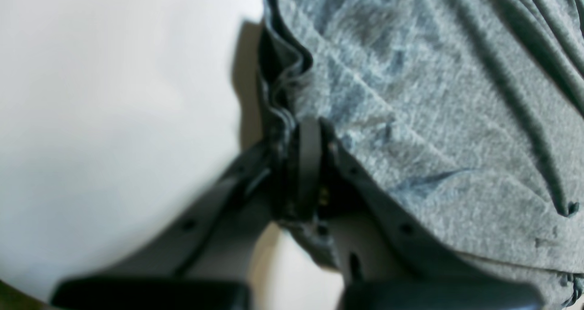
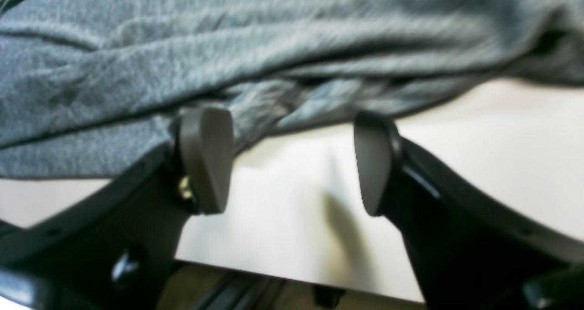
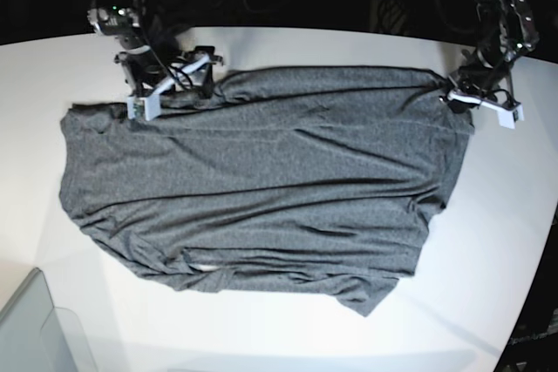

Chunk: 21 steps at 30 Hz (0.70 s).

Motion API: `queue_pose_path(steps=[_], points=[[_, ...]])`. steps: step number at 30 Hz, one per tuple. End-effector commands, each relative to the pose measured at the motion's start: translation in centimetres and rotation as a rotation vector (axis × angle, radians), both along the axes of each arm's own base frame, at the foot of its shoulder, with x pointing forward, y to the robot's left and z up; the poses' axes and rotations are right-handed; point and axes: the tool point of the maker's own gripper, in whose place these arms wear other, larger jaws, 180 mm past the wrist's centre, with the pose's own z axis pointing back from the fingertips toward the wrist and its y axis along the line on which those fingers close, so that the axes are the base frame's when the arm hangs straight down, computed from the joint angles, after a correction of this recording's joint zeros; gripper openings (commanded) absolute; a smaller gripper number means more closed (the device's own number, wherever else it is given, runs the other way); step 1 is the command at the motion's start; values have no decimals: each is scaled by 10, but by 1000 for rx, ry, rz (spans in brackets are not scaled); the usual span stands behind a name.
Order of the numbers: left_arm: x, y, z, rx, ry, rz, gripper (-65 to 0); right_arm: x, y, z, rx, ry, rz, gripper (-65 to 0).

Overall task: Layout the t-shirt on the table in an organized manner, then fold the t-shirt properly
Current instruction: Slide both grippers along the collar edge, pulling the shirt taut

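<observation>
While t-shirt (image 3: 261,180) lies flat, L gripper (image 1: 306,132) clamps edge, R gripper (image 2: 292,161) beside.

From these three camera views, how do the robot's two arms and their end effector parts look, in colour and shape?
Both arms are mostly black, with dark cables running along them. In the base view, each end effector, left and right, carries pale white parts near its tip. Close up, the right one's fingers are black, curved, with rounded grey pads. The left one's fingers look similar: dark, with a narrow grey pad.

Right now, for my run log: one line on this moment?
left gripper: shut on t-shirt edge | right gripper: open at hem | table: shirt spread, wrinkled
</observation>
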Motion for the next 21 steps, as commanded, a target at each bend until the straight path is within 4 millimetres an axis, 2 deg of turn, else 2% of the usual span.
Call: queue_pose_path(steps=[1, 5, 12, 14, 17, 21], points=[[-2, 0, 0, -1, 14, -12, -649, 10, 1, 5, 16, -39, -14, -231], [-2, 1, 1, 1, 13, -15, -649, 13, 4, -13, 35, 3, -21, -231], [-1, 1, 4, 3, 5, -17, -649, 20, 9, -14, 48, 0, -17, -234], [-1, 1, 4, 3, 5, -17, -649, 19, 12, -15, 57, 6, -20, -257], [-1, 1, 4, 3, 3, -16, -649, 15, 15, -24, 70, 32, -19, -375], [4, 0, 11, 9, -17, -21, -649, 12, 14, -28, 72, 46, -24, -623]])
